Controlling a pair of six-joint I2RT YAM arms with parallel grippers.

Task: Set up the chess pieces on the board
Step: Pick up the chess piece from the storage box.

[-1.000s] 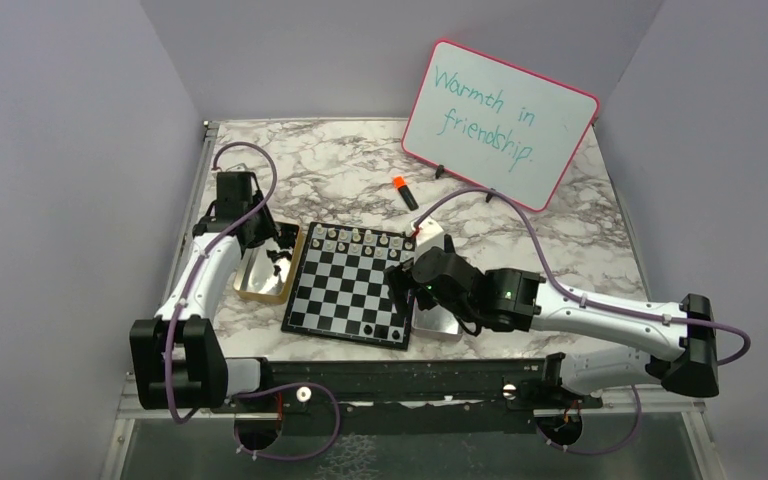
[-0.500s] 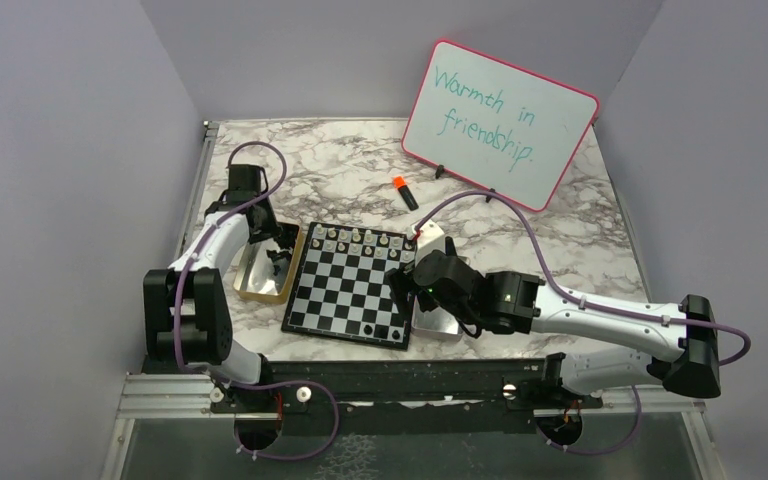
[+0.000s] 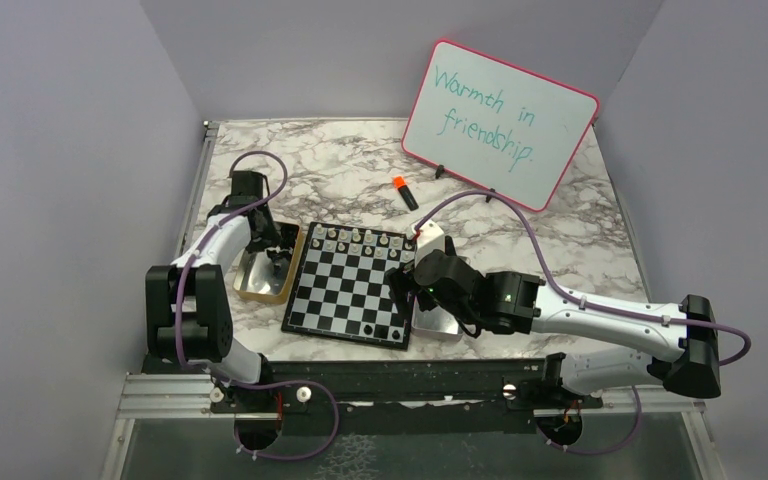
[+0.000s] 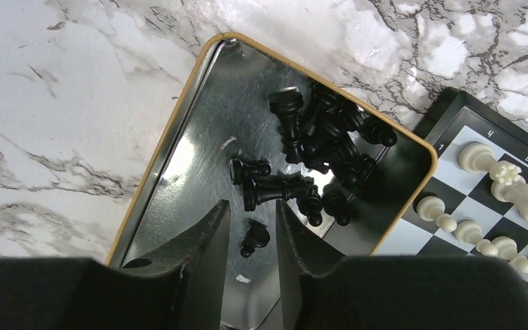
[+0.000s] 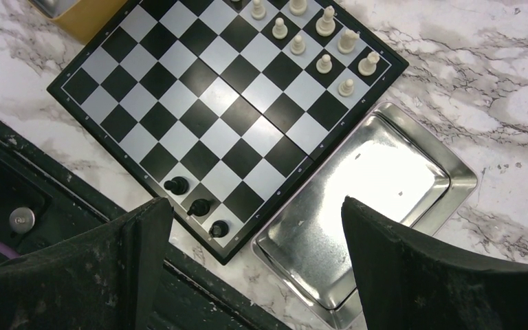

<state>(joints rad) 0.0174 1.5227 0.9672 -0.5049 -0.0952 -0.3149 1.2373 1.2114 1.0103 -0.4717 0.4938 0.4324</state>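
Our left fingers [image 4: 206, 240] stand a little apart, low in the gold tray [image 4: 172, 124], with one small black piece [image 4: 254, 237] lying between them, and they are not closed on it. More black chess pieces [image 4: 323, 137] lie heaped on the tray's side toward the board [image 5: 220, 137]. There white pieces [image 5: 325, 63] stand on the far rows and three black ones [image 5: 199, 206] at the near right corner. Our right fingers [image 5: 399, 247] are wide open and hold nothing, above the board's right edge and the silver tray [image 5: 385, 172] on the desk [image 4: 55, 103].

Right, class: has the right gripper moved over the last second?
No. The right gripper still hangs open at the right edge of the board, by the silver tray, as before.
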